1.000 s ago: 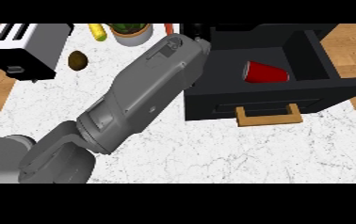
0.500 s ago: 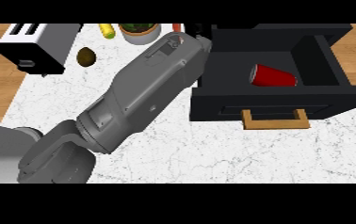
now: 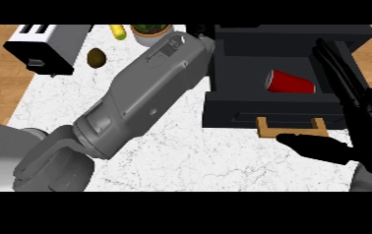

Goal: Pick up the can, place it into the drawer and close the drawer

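A red can (image 3: 291, 83), shaped like a cup, lies on its side inside the open black drawer (image 3: 240, 112), toward its right half. The drawer has a tan wooden handle (image 3: 292, 129) on its front. My right hand (image 3: 328, 148) enters at the right edge, open: its thumb lies just below the handle and its straight fingers (image 3: 341, 83) stretch up along the drawer's right wall, near the can but not curled round it. My grey left forearm (image 3: 145, 95) slants from lower left to the drawer's back left corner. Only a dark bit of the left hand (image 3: 201, 32) shows past its end.
A toaster (image 3: 45, 47) stands at the back left on the white marbled counter (image 3: 218, 164). Near it lie a brown round fruit (image 3: 96, 57) and a yellow item (image 3: 117, 31). A potted plant (image 3: 151, 31) stands beside the forearm's end. Wooden floor shows beyond the counter's left edge.
My right hand has come into view at the right, beside the drawer and below its handle. The left forearm has barely moved. The can still lies in the drawer.
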You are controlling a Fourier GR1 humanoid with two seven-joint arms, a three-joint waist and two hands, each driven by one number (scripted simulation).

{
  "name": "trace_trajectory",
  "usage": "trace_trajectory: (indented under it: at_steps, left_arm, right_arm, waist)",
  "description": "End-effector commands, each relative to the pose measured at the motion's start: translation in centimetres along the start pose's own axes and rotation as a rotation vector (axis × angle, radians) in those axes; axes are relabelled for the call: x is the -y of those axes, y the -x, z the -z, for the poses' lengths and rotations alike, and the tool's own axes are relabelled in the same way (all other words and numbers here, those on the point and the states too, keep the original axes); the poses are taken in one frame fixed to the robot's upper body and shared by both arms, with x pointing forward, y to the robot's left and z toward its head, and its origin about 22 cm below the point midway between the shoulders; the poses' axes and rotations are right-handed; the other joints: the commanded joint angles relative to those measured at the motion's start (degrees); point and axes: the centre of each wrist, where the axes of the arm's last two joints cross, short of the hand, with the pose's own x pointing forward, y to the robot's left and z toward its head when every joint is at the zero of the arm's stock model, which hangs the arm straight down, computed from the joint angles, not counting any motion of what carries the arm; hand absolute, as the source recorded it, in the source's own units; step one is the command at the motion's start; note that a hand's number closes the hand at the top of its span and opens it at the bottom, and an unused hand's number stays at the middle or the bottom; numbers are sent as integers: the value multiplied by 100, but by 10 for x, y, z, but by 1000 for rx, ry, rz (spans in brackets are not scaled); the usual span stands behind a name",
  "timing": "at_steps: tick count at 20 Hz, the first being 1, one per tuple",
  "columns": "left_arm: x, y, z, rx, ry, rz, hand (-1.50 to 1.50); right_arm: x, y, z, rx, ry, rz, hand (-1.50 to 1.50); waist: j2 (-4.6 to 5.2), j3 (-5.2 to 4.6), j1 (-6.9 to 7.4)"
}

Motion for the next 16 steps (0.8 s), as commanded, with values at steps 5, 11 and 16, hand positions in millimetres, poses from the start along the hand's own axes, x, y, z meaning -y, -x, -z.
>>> trace_trajectory:
  at_steps: [5,11,16]
  left_arm:
    - [-14,-26,9,11,-16,26,-150]
    - [-43,-3,8,14,-45,42,-150]
    - [-61,-23,11,6,-49,33,-150]
  right_arm:
    - [-53,23,56,17,-126,-199,-150]
    - [-85,34,89,18,-181,-369,-150]
    - [-129,71,79,-52,-181,-397,-150]
  waist:
    - [-24,3,147]
    - [-14,0,178]
    - [-14,6,210]
